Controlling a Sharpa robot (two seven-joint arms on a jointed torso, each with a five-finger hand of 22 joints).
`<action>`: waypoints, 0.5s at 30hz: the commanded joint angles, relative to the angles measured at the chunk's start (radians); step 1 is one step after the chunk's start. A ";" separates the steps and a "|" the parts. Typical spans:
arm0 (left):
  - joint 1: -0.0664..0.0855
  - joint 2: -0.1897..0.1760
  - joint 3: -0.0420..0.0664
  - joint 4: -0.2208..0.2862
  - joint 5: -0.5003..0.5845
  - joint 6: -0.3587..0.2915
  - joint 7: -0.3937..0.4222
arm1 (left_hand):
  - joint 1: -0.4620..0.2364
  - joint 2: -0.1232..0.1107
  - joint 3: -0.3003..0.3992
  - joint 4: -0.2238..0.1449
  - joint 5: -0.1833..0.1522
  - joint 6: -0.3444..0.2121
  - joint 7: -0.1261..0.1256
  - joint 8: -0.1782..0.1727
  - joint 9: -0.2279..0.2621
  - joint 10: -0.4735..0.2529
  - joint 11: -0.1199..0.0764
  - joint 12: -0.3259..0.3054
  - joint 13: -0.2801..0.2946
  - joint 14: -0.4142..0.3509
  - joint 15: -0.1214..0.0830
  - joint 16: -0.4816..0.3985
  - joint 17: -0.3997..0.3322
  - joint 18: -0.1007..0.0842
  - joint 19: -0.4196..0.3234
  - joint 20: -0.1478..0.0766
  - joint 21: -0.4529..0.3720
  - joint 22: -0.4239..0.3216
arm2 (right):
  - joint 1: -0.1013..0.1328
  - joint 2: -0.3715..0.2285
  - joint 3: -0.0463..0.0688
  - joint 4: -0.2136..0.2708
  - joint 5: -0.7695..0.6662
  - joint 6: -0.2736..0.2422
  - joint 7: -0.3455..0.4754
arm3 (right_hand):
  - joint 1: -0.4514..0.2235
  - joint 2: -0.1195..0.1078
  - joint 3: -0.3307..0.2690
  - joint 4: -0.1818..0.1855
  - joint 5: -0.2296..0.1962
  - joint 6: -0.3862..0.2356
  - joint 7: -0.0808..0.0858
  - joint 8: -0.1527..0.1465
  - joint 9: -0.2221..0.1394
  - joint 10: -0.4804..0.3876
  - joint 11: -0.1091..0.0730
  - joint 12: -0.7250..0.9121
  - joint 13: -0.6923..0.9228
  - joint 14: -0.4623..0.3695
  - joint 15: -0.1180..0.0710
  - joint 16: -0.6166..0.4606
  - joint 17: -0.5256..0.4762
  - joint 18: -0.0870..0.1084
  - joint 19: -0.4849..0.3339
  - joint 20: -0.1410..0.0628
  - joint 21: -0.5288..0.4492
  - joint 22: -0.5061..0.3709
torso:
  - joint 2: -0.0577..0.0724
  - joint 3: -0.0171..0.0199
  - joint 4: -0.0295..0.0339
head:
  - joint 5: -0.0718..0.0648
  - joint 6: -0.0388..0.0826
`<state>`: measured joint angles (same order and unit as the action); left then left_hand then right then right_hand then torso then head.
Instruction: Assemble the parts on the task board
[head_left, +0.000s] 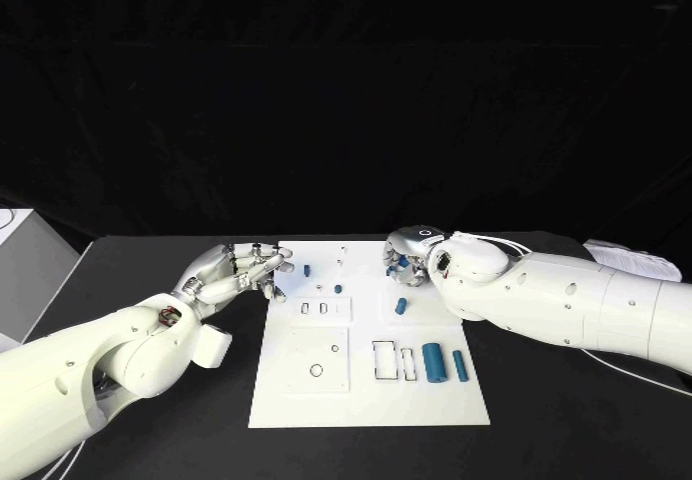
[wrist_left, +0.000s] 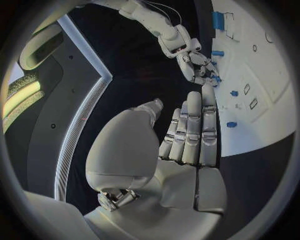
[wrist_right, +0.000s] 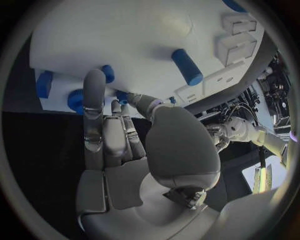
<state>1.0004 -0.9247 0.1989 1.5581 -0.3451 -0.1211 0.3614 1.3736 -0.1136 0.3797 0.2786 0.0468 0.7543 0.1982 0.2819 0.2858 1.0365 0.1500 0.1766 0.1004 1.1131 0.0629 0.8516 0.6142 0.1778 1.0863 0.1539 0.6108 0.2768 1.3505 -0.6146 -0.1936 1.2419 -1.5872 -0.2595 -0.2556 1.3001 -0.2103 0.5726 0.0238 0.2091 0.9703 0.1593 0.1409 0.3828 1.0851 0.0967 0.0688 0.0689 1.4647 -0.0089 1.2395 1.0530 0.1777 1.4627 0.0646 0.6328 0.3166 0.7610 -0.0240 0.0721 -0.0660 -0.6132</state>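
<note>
The task board (head_left: 368, 395) was a flat white plate lying in the middle of the black surface (head_left: 577, 420), with its long side running away from the robot. On it were raised blocks with round and rectangular openings, and several small blue parts. Two blue cylinders lay side by side near the board's right edge, a thicker cylinder (head_left: 431, 360) and a thinner cylinder (head_left: 460, 365), just beside a block with a rectangular opening (head_left: 385, 361). A short blue part (head_left: 401, 306) lay further up, near the right edge, and two small blue parts (head_left: 307, 270) were at the far left part of the board. The left hand (head_left: 242, 272) was at the far left corner of the board, its fingers close together and reaching toward the board's edge; in the left wrist view the fingers (wrist_left: 194, 130) were straight and side by side, and nothing was seen in them. The right hand (head_left: 408, 258) was over the far right part of the board; in the right wrist view its fingers (wrist_right: 94, 115) were stretched toward blue parts on the board, but whether it held one cannot be told. The near half of the board had open room, and the black surface was wide on both sides of the plate.
</note>
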 joint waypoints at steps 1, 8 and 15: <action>0.000 0.000 0.001 0.003 -0.006 0.023 0.005 | -0.006 0.007 0.003 0.001 0.004 -0.007 0.028 -0.005 -0.001 -0.008 0.002 -0.005 -0.001 0.001 0.007 -0.005 -0.001 0.002 -0.001 0.003 0.004 0.001 | -0.002 0.002 -0.001 -0.001 0.001 0.008 0.004 | -0.001 0.013 0.015 0.001 0.006 0.012 -0.002 -0.001 0.002 0.018 -0.002 0.006 0.002 0.017 0.002 0.008 0.002 -0.010 0.046 0.003 0.002 0.007 | 0.000 0.0011 -0.0019 | 0.001 -0.002; 0.000 0.000 0.001 0.002 -0.006 0.022 0.003 | -0.006 0.008 0.003 0.000 0.004 -0.008 0.028 -0.006 -0.001 -0.009 0.002 -0.006 -0.001 0.001 0.008 -0.007 -0.002 0.002 -0.002 0.003 0.004 0.001 | -0.002 0.002 -0.001 0.000 0.001 0.014 0.004 | -0.001 0.027 0.061 -0.002 -0.029 0.046 -0.017 0.017 0.016 0.068 -0.016 0.004 0.002 0.017 -0.009 0.020 0.007 -0.009 0.047 -0.001 0.018 0.027 | 0.001 0.0012 -0.0013 | 0.000 -0.002; 0.000 0.000 0.001 0.000 -0.006 0.025 0.003 | -0.005 0.009 0.005 0.000 0.004 -0.008 0.029 -0.006 -0.001 -0.010 0.003 -0.007 -0.001 0.000 0.008 -0.008 -0.002 0.002 -0.003 0.004 0.004 0.001 | -0.002 0.001 -0.001 0.002 -0.007 -0.004 -0.009 | 0.008 0.041 0.088 -0.016 -0.050 0.076 -0.026 0.041 0.036 0.117 -0.027 0.007 0.007 0.018 -0.017 0.030 0.014 -0.009 0.048 -0.007 0.034 0.047 | 0.001 0.0009 0.0001 | 0.000 -0.001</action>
<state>1.0003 -0.9252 0.1995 1.5569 -0.3458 -0.1188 0.3588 1.3704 -0.1105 0.3797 0.2786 0.0468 0.7544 0.1982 0.2819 0.2857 1.0328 0.1537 0.1733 0.1006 1.1131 0.0630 0.8468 0.6133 0.1778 1.0863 0.1539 0.6108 0.2766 1.3509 -0.6137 -0.1933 1.2414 -1.5868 -0.2613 -0.2585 1.3047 -0.1848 0.6557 0.0086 0.1620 1.0393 0.1330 0.1783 0.4146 1.1929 0.0717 0.0689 0.0715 1.4669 -0.0186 1.2655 1.0662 0.1777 1.4629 0.0645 0.6629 0.3625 0.7615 -0.0230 0.0714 -0.0667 -0.6151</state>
